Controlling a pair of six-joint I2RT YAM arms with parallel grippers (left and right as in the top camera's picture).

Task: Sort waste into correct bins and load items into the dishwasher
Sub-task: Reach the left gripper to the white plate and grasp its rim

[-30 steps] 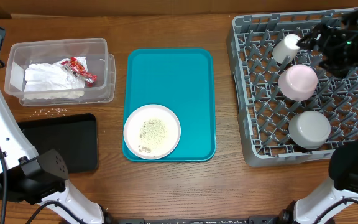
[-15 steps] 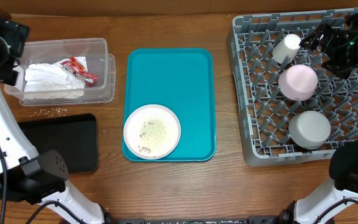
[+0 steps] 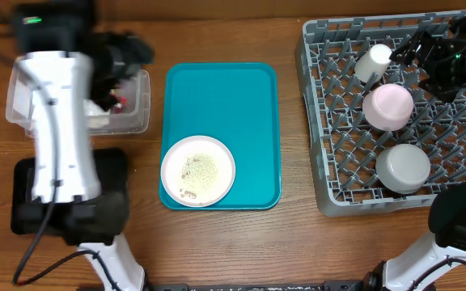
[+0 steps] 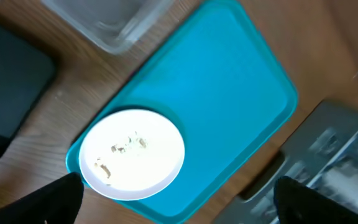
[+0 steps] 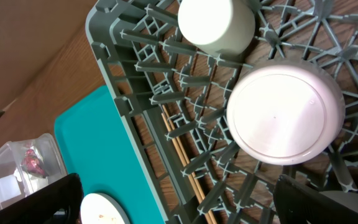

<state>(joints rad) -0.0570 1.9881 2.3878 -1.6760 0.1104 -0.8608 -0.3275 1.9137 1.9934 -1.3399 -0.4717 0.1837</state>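
Observation:
The large white plate [image 3: 198, 170] with rice-like scraps [image 3: 200, 168] lies at the front of the teal tray [image 3: 233, 97]. It also shows in the left wrist view [image 4: 132, 154]. My left gripper [image 3: 125, 55] is blurred above the clear tub [image 3: 138, 101], open and empty; its fingers [image 4: 59, 200] stand wide apart. In the grey dish rack [image 3: 322, 121] sit the white cup [image 3: 373, 63], a pale bowl [image 3: 388, 107] and the grey bowl [image 3: 403, 167]. My right gripper [image 3: 417, 47] hovers open and empty over the rack's far side, beside the cup [image 5: 216, 25]. The red-and-white wrapper [image 5: 33, 163] lies in the tub.
The black tray [image 3: 113, 174] lies at the front left, mostly hidden under my left arm. The tub's napkins and the table's loose scraps are hidden by that arm in the overhead view. The rack's left wall [image 5: 114, 74] runs close to the teal tray [image 5: 86, 143].
My left arm has swung quickly from the far left edge to the right, over the tub and black tray. The right arm and the dishes have not moved.

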